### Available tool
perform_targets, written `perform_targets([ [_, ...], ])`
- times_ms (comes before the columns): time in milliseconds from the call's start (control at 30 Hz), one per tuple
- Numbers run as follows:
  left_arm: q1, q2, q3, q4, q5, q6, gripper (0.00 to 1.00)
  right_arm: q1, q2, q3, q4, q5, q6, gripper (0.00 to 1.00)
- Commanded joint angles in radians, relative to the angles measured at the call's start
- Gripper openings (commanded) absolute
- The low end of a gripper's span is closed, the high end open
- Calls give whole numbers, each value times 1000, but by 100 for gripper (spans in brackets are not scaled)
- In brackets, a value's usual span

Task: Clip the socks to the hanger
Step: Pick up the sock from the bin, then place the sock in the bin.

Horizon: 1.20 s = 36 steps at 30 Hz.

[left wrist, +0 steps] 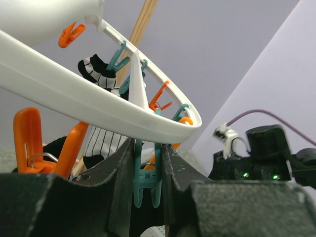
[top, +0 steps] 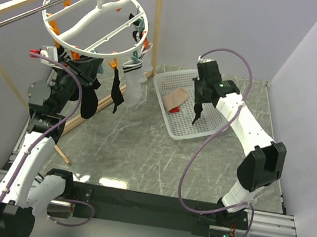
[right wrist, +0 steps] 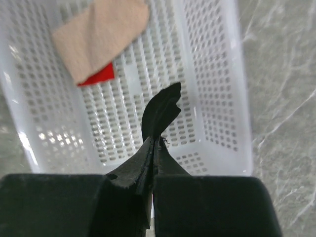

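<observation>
**Ana:** Where does it stand?

**Ben:** The right gripper (right wrist: 153, 148) is clenched on the cuff end of a black sock (right wrist: 160, 111), which dangles over the white basket (right wrist: 217, 89) at the far right of the worktop (top: 140, 152). The left gripper (left wrist: 147, 165) is up at the hanger (left wrist: 74, 94), over the far left corner, clamped on a teal clip (left wrist: 146, 187) under the ring.

**Ana:** So the sock needs to cross to that clip. How would you do it well?

**Ben:** I'd carry it high and level so the loose end clears the basket wall. I'd bring the cuff in from below, since the ring's edge sits just above the clip. The left squeeze has to hold the clip's mouth apart until fabric sits deep in it – I can't tell from here whether that mouth is parted. Let the clip bite first, then let the right fingers go.

**Ana:** What's the count?

**Ben:** There's one sock in hand. Three hang from the near side of the ring – a black one (top: 116, 90), a white striped one (top: 132, 84) and another black one (top: 88, 104) beside the left arm. A dark bit at the far rim may be a fourth. The basket holds one tan cloth (right wrist: 98, 37) with a red piece (right wrist: 98, 76) under it. There's one hanger and one basket. The clips are orange and teal, and too many are hidden for me to total.
</observation>
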Motion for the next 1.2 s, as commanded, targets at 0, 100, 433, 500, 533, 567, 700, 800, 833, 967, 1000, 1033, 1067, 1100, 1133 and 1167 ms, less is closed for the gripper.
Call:
perform_targets([
  [0, -3, -14, 9, 26, -8, 17, 7, 33, 50, -55, 3, 13, -9, 0],
  [100, -3, -6, 12, 29, -5, 14, 7, 36, 85, -70, 31, -90, 35, 0],
  [433, -5, 15, 16, 49, 6, -1, 6, -4, 215, 95, 103, -164, 176, 0],
  [500, -5, 18, 16, 55, 6, -3, 6, -1, 252, 137, 127, -200, 178, 1],
  [533, -5, 18, 18, 54, 4, -1, 6, 1, 263, 140, 161, -239, 182, 9],
  [567, -5, 18, 21, 52, 3, 0, 6, 1, 284, 132, 179, -250, 189, 17],
  [700, -5, 15, 30, 37, 0, 14, 6, -4, 352, 195, 109, -256, 213, 65],
  [800, -6, 11, 32, 29, -6, 22, 6, -16, 308, 142, 78, -204, 235, 73],
  [833, -6, 6, 32, 28, -6, 24, 6, -23, 288, 117, 77, -202, 251, 73],
  [967, -6, 0, 27, 28, -6, 27, 6, -74, 171, -63, 77, -179, 305, 69],
  [1000, -6, -1, 26, 29, -6, 25, 6, -79, 159, -94, 75, -170, 314, 67],
  [1033, -6, -1, 24, 29, -5, 25, 6, -82, 143, -146, 83, -162, 325, 66],
  [1067, -6, -3, 24, 31, -3, 25, 6, -83, 142, -167, 84, -158, 331, 65],
  [1100, -6, -3, 24, 31, -2, 25, 6, -83, 143, -183, 90, -167, 330, 65],
  [1133, -6, -5, 22, 29, -2, 25, 6, -82, 148, -209, 97, -173, 330, 63],
  [1167, -6, -6, 26, 26, 0, 28, 6, -82, 160, -219, 103, -176, 328, 63],
])
